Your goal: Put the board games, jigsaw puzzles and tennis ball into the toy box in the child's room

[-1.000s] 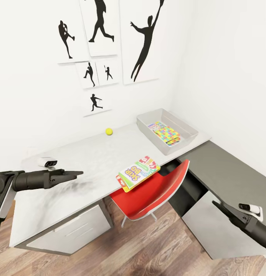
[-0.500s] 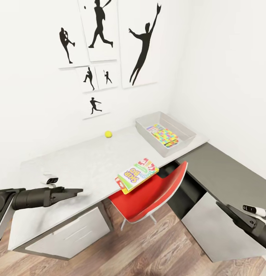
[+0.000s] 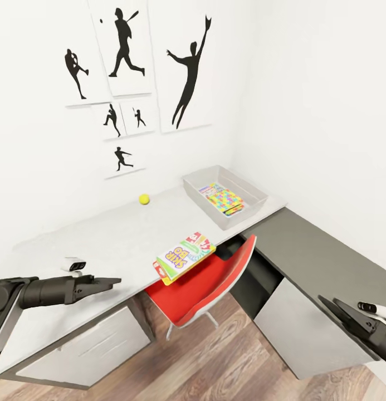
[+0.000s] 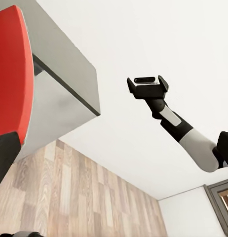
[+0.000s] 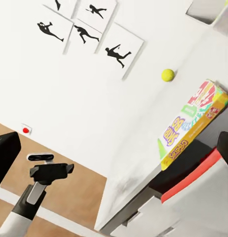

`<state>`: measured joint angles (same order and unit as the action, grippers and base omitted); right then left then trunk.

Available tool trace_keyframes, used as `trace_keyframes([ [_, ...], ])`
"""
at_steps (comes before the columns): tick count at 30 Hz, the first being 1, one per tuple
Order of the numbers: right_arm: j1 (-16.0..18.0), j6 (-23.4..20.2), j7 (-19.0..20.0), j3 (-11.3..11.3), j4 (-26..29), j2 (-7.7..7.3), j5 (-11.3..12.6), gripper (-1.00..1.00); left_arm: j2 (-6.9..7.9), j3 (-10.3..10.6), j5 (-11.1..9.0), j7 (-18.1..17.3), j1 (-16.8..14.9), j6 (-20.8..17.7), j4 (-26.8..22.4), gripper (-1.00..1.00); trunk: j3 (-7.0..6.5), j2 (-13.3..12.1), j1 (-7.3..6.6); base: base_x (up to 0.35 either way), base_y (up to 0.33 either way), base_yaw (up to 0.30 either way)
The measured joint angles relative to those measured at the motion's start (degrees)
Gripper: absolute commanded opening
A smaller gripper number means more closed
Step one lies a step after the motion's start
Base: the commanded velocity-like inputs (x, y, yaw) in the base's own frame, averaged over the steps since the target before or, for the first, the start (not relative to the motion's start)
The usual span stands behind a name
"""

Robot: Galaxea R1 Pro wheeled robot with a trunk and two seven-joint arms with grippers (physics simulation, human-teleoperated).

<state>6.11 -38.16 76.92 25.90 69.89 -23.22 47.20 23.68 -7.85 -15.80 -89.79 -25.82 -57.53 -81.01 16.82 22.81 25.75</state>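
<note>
Table (image 3: 103,239) top looks like smooth matt light-grey laminate, while the lower counter (image 3: 309,250) is darker and just as matt. Chair (image 3: 215,278) is glossy red plastic. Floor (image 3: 226,356) is wood plank with visible grain. Toy box (image 3: 194,189) reads as dull grey plastic, and the board game (image 3: 184,256) lid is printed card.

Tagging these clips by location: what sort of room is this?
Most likely a child's bedroom or study corner: sports silhouette pictures on the wall, a light-grey desk with a red chair, and toys, namely a Skip-Bo game box, a tennis ball and a toy bin.
</note>
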Motion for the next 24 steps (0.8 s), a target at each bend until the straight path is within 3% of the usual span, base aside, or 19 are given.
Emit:
trace_keyframes([
  [9,0.0,0.1,-0.5,0.3,-0.1,0.05,0.0,1.0,-1.85,0.0,0.0,2.7,0.0,-0.1,0.0,1.0,-0.08,0.0,0.0,0.0,-0.104,-0.01],
  [18,0.0,0.1,-0.6,0.4,-0.1,0.09,0.0,1.0,-2.36,0.0,-0.1,3.5,0.0,-0.2,0.4,1.0,-0.09,0.0,0.0,0.0,-0.006,-0.001],
  [24,0.0,0.1,-0.6,0.4,-0.2,0.06,0.0,1.0,-2.43,0.0,-0.1,6.5,0.0,-0.4,1.9,1.0,-0.1,0.0,0.0,0.0,0.0,-0.001],
])
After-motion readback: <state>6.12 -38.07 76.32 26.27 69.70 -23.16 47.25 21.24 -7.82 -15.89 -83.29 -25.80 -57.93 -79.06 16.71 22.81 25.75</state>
